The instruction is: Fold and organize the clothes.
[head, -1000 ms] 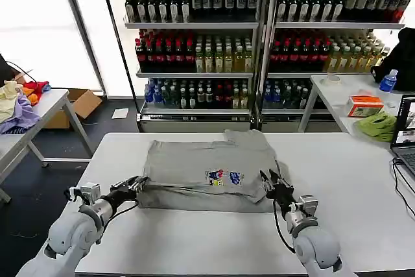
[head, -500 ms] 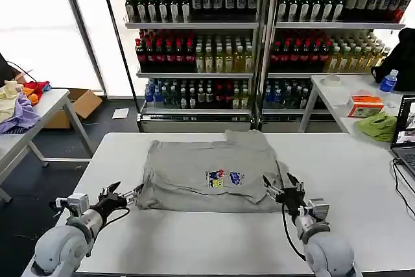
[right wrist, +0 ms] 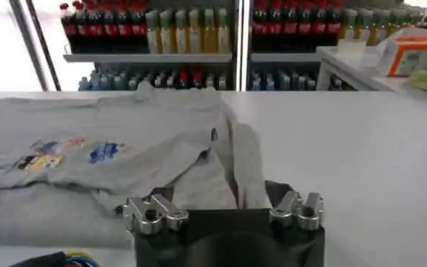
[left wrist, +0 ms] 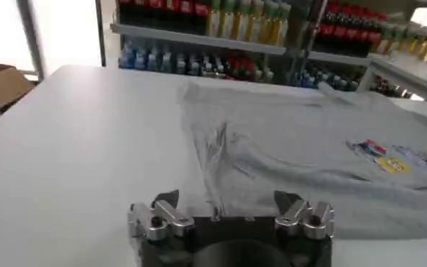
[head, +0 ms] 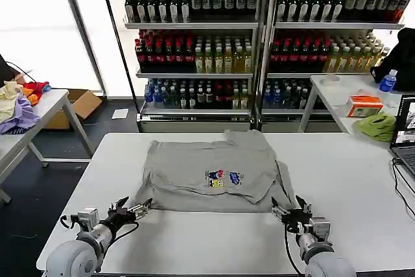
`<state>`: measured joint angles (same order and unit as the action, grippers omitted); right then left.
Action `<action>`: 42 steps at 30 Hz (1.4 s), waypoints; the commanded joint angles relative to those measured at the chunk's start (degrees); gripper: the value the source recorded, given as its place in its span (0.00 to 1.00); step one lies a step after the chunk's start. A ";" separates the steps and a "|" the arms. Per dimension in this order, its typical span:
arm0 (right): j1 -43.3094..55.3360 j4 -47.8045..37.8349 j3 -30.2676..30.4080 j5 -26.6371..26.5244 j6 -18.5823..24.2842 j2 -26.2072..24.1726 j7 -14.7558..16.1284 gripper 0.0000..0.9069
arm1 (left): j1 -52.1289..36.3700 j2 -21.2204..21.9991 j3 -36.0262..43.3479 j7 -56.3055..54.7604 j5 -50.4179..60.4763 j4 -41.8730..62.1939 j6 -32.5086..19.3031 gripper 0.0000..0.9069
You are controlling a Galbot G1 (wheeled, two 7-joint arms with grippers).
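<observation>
A light grey short-sleeved shirt point(head: 207, 170) with a small multicoloured chest print lies partly folded in the middle of the white table point(head: 194, 238). Its near hem is doubled over and a sleeve is tucked in on the right. My left gripper point(head: 134, 210) is closing on the shirt's near left corner. At the near right corner my right gripper point(head: 289, 210) is closing too. In the left wrist view the shirt point(left wrist: 307, 145) lies beyond the left gripper point(left wrist: 227, 202). In the right wrist view the shirt point(right wrist: 90, 138) lies in front of the right gripper point(right wrist: 220, 194).
Shelves of bottles point(head: 259, 37) stand behind the table. A side table at the left holds a heap of purple, yellow and red garments point(head: 19, 102). At the right, another table carries an orange box point(head: 364, 104), a lime-green cloth point(head: 379, 125) and a laptop point(head: 406, 135).
Both grippers have come down to the shirt's near corners. The shirt stays where it lay.
</observation>
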<state>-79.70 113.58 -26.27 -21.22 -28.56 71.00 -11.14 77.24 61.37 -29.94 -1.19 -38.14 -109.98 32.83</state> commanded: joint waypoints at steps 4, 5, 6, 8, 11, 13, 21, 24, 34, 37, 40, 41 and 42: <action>-0.66 -1.04 0.47 -0.15 -0.69 0.38 -1.85 0.00 | -0.02 2.12 1.50 0.01 0.32 2.18 -0.65 0.00; -0.78 -1.05 0.44 -0.35 -0.68 0.35 -1.84 0.00 | 0.03 2.14 1.50 0.02 0.32 2.23 -0.74 0.00; -0.79 -1.06 0.39 -0.53 -0.68 0.33 -1.82 0.00 | 0.10 2.15 1.48 0.08 0.32 2.34 -0.97 0.00; -0.97 -1.31 0.29 -1.23 -0.66 0.19 -1.73 0.00 | 0.05 2.13 1.36 0.02 0.23 2.69 -1.27 0.00; -1.02 -1.20 0.13 -1.51 -0.14 0.14 -1.56 0.00 | 0.01 2.03 1.07 -0.20 0.16 2.61 -1.82 0.00; -1.28 -0.23 -0.12 -1.92 -0.11 -0.01 -1.60 0.00 | 0.57 1.87 0.63 -0.27 -0.03 2.14 -1.94 0.00; -6.83 5.25 -2.83 -4.27 -0.15 -1.76 -0.11 0.00 | 6.90 2.91 -1.87 0.40 -0.22 -3.64 -1.81 0.00; -9.61 7.37 -3.95 -4.25 0.07 -2.21 0.32 0.00 | 10.32 3.97 -3.13 -0.08 -0.33 -7.15 -1.32 0.00; -26.85 16.49 -7.79 -1.61 2.06 -1.30 1.89 0.00 | 25.85 7.08 -7.12 0.01 4.03 -17.06 -0.85 0.00; -31.19 18.14 -9.42 -1.06 2.68 -1.70 2.79 0.00 | 29.98 6.87 -8.14 0.44 5.69 -19.08 -0.36 0.00; -33.63 18.74 -10.61 -0.76 3.47 -2.00 3.14 0.00 | 31.55 6.83 -9.01 0.38 6.78 -19.87 -0.15 0.00; -33.98 18.62 -10.97 -0.75 3.82 -2.11 3.25 0.00 | 31.48 6.90 -9.23 0.30 7.55 -19.89 -0.19 0.00; -34.17 18.48 -11.29 -0.78 3.97 -2.19 3.24 0.00 | 31.44 6.80 -9.47 0.28 8.11 -19.82 -0.11 0.00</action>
<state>-103.49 127.73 -34.50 -23.00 -26.04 69.02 -8.60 98.12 67.18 -36.61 -0.93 -34.29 -123.69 32.36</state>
